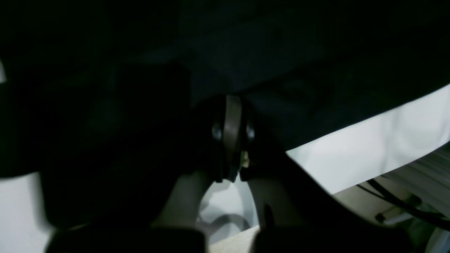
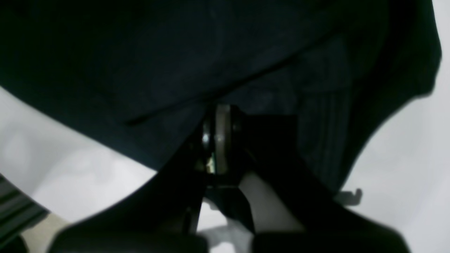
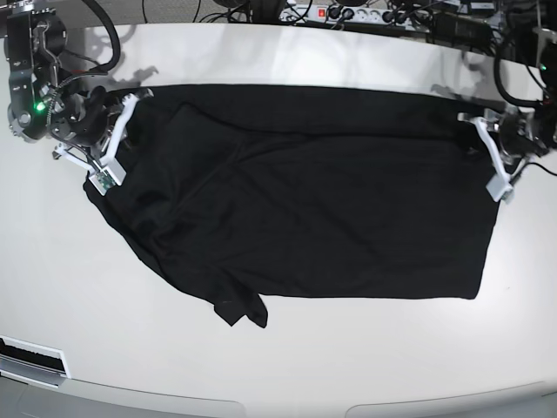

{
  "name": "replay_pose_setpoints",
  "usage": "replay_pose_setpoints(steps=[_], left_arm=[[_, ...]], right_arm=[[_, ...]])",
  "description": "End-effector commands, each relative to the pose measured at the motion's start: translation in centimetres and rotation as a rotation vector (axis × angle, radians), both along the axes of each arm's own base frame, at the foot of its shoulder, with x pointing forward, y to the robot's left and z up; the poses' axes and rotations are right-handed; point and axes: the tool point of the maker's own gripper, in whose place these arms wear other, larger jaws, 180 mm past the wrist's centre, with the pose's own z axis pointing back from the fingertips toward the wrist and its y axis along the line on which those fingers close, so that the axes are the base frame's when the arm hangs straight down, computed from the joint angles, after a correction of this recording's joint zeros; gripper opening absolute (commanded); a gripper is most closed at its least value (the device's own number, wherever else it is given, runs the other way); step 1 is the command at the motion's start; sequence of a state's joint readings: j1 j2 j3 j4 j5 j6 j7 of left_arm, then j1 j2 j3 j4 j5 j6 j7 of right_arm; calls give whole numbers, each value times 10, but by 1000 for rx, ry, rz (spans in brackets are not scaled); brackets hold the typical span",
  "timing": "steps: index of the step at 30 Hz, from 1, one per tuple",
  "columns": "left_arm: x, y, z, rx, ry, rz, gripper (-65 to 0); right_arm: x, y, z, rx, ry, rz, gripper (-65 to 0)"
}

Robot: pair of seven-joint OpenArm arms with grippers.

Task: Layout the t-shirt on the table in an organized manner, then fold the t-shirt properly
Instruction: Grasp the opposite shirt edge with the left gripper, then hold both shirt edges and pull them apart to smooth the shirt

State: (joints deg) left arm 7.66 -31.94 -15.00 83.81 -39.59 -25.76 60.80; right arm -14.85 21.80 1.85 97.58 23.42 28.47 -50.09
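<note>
The shirt (image 3: 322, 200) lies spread across the middle of the table (image 3: 287, 366), long axis running left to right in the base view, closer to the far edge than the near one. Its far edge is pulled fairly straight; the right side ends in a straight vertical edge. The left part is rumpled, with diagonal folds, and a small flap sticks out toward the near edge. The right gripper (image 3: 103, 178) sits at the shirt's left end in the base view; its wrist view shows the jaws pressed together on a fold of black cloth (image 2: 246, 63), white table visible on both sides. The left gripper (image 3: 499, 185) sits at the shirt's right end, near the far right corner; its wrist view is very dark, but the jaws (image 1: 232, 137) meet with cloth pinched at their tips and the shirt's edge running diagonally over white table (image 1: 369, 151). Cables and a power strip (image 3: 339, 13) lie along the far edge.
</note>
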Motion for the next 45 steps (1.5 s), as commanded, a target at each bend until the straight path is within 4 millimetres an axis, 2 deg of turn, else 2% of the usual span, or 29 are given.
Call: replay_pose_setpoints(steps=[1,4,9,15,19,29,35,41,43,45], left_arm=[[11,3,9,8,-50,3,-650],[5,0,-2,20,-50,18,-650],[-2,9,-16,14,-18,90,-650],[-10,26,-33,46,-3,131,-650],[-20,27,-42,33,34,131,-650],[-49,33,-39,22,180,64,-650],[-84,40,-39,25,246,44,-650],[-112,33,-39,26,294,4,-650],[-112,25,-32,10,277,-17,-650],[-101,16,-17,-18,217,-26,-650]], right_arm=[[10,-7,7,-26,-44,-3,-650],[11,-19,3,-95,-45,-45,-650],[8,-23,-8,-80,-28,-60,-650],[-3,-29,-31,-58,22,-90,-650],[-10,-25,-36,-51,52,-45,-650],[-42,-35,-49,-117,202,-35,-650],[-74,-30,-49,-121,238,-7,-650],[-99,-26,-43,-144,267,11,-650],[-106,-26,-44,-145,279,15,-650],[-108,-25,-45,-144,284,15,-650]])
